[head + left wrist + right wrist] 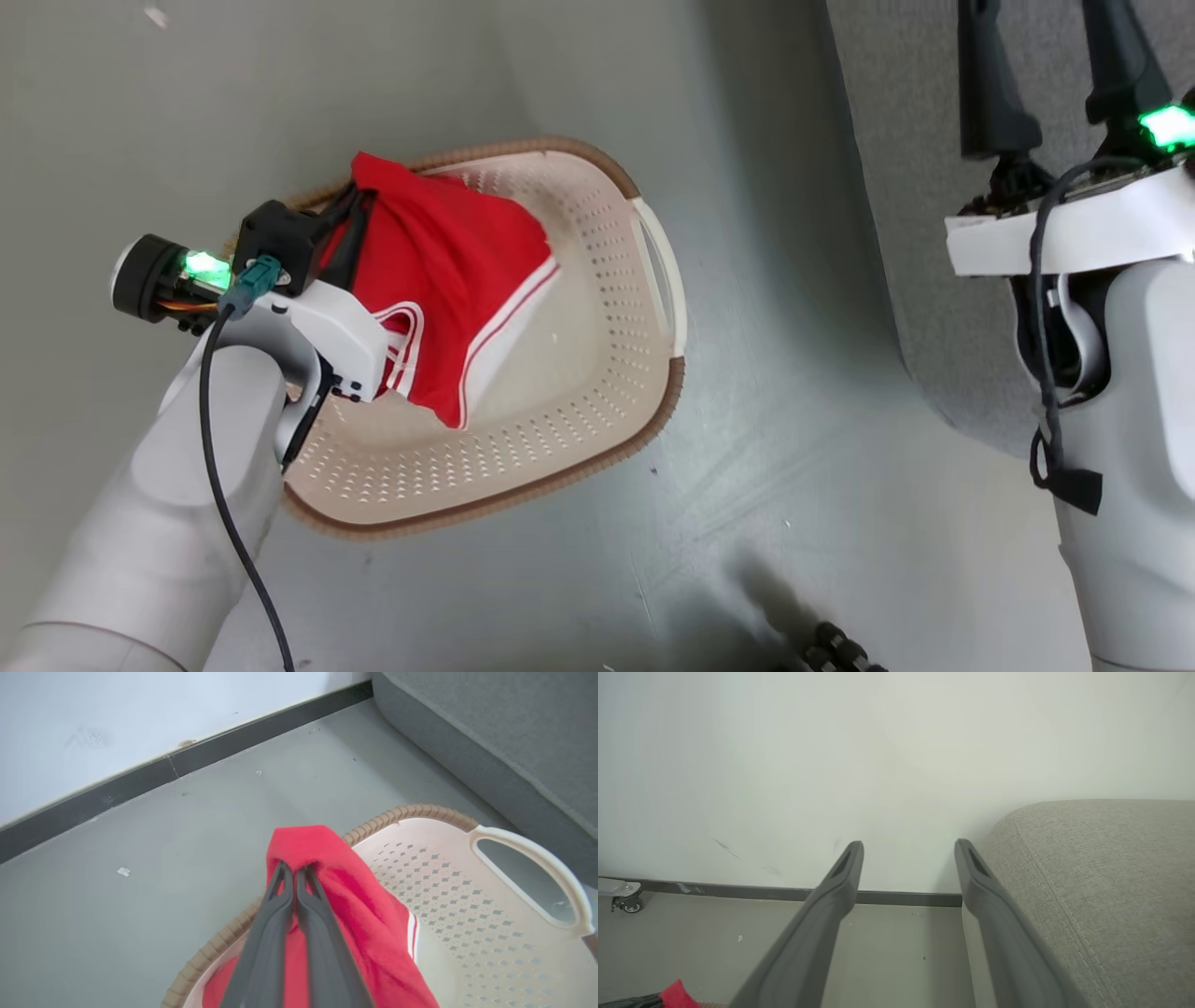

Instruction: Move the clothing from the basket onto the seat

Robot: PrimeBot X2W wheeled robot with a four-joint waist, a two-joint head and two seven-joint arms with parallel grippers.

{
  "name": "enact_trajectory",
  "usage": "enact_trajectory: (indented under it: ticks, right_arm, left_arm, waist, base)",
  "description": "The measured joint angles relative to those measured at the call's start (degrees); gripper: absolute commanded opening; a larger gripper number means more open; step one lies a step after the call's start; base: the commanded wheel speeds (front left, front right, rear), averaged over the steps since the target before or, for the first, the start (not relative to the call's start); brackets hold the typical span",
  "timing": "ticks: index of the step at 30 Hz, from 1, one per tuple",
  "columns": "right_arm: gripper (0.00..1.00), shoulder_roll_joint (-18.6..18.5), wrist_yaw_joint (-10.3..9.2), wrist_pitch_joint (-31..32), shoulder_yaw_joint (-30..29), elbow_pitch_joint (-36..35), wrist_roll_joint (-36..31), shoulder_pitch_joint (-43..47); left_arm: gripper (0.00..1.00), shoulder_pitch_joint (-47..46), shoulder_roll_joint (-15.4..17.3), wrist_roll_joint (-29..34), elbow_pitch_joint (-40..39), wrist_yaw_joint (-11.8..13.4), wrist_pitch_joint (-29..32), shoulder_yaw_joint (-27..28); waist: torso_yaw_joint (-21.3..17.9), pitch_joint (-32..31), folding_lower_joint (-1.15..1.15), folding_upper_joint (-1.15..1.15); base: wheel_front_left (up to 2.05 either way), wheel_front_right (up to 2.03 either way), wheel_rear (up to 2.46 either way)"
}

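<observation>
Here the left gripper (294, 870) is clenched on a fold of the clothing (359, 896). Its two dark fingers are pressed together, and red fabric is bunched over their tips. From that pinch the garment hangs down and to the gripper's right, showing a white panel and thin striped trim. Directly beneath the gripper sits the basket (472, 914), cream and perforated with a brown woven-look rim, and the cloth droops over its hollow. I cannot tell whether the lowest hem touches the basket's bottom. The basket stands on a smooth grey-green floor (187, 835) flecked with a few pale scraps. Ahead of the fingertips the floor runs to a dark baseboard (210, 760) under a plain pale wall (117, 718). Off to the gripper's right, past the basket's white handle and apart from it, rises the grey upholstered seat (490, 732) with its rounded corner and stitched seam. The right gripper (908, 851) is released, its fingers spread wide around nothing. It sits just beside the seat's corner, well apart from the held clothing. A small caster (628, 903) rests at the foot of the wall.
</observation>
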Motion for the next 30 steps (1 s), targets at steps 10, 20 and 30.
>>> enact_trajectory:
  ticks: [10, 20, 30]
  right_arm:
    - [1.0, -0.02, -0.01, 0.0, -0.08, 2.6, -1.54, 2.69]
    - [1.0, -0.09, -0.01, 0.0, 0.34, 4.74, -2.81, 5.58]
    - [1.0, -2.3, -0.01, 0.0, 3.68, 7.11, -3.56, 8.27]
  left_arm:
    - [0.0, 1.47, 2.14, -0.16, -8.48, -0.1, -0.01, 1.98]
    - [0.0, 2.58, 3.96, -1.01, -13.81, -1.63, -0.02, 2.3]
    - [0.0, 2.61, 4.0, -2.79, -17.86, -3.89, 0.21, 1.3]
  waist:
    - [2.56, -5.42, 0.0, 0.0]
    - [5.27, -11.92, 0.0, 0.0]
    - [7.39, -18.75, 0.0, 0.0]
  base:
    - [0.0, 0.0, 0.0]
    - [0.0, 0.0, 0.0]
    - [0.0, 0.0, 0.0]
